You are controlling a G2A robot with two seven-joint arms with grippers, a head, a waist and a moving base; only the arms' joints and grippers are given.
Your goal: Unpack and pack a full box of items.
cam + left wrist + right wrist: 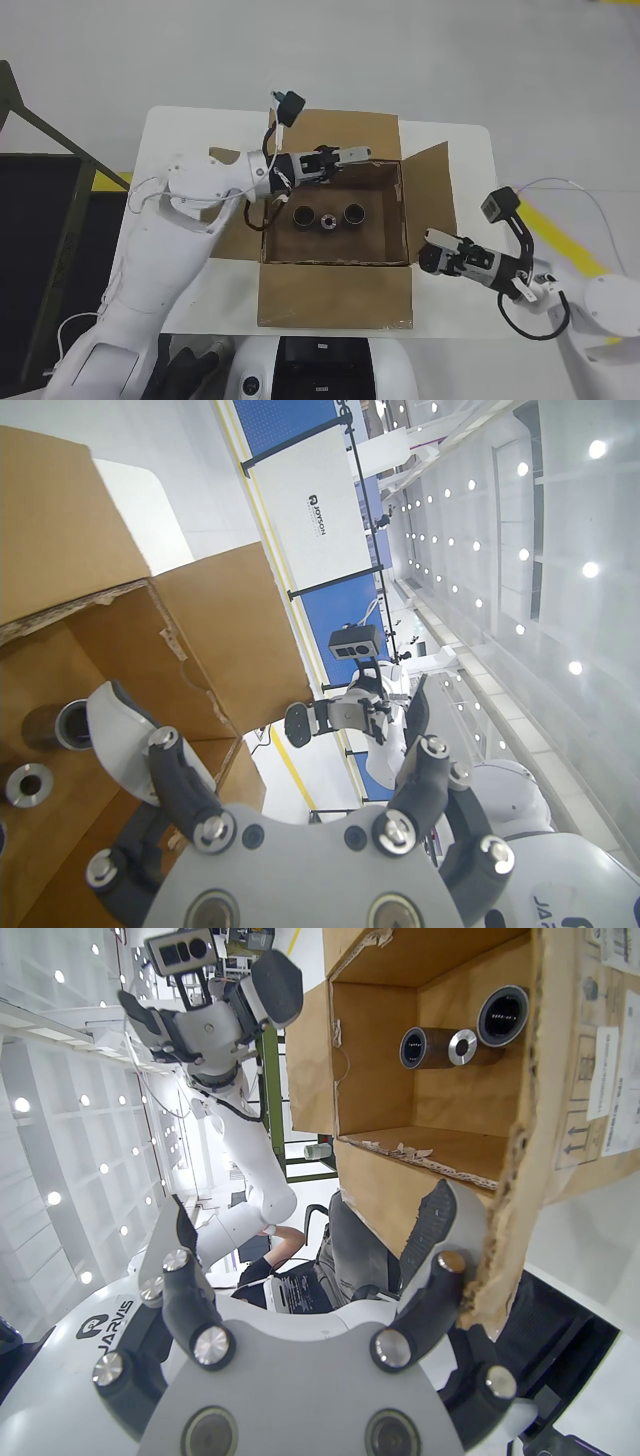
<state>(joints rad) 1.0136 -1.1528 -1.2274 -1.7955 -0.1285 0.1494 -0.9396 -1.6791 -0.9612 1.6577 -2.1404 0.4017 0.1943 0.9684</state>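
An open cardboard box (335, 262) stands in the middle of the white table (180, 130), flaps spread outwards. Three metal cylinders stand in a row on its floor: a dark one (303, 215), a small shiny one (327, 221) and a larger dark one (354, 212). They also appear as cylinders (462, 1047) in the right wrist view, and two of them (60, 725) in the left wrist view. My left gripper (350, 154) hangs open over the box's far rim, nothing between its fingers (120, 720). My right gripper (428, 250) is open beside the box's right flap (510, 1228), which lies against one finger (440, 1223).
The right flap (430, 190) sticks up at an angle, and the near flap (335, 295) lies flat towards the table's front edge. Paper labels (607, 1078) cover the box's outer side. A dark frame (40, 230) stands off the table's left side.
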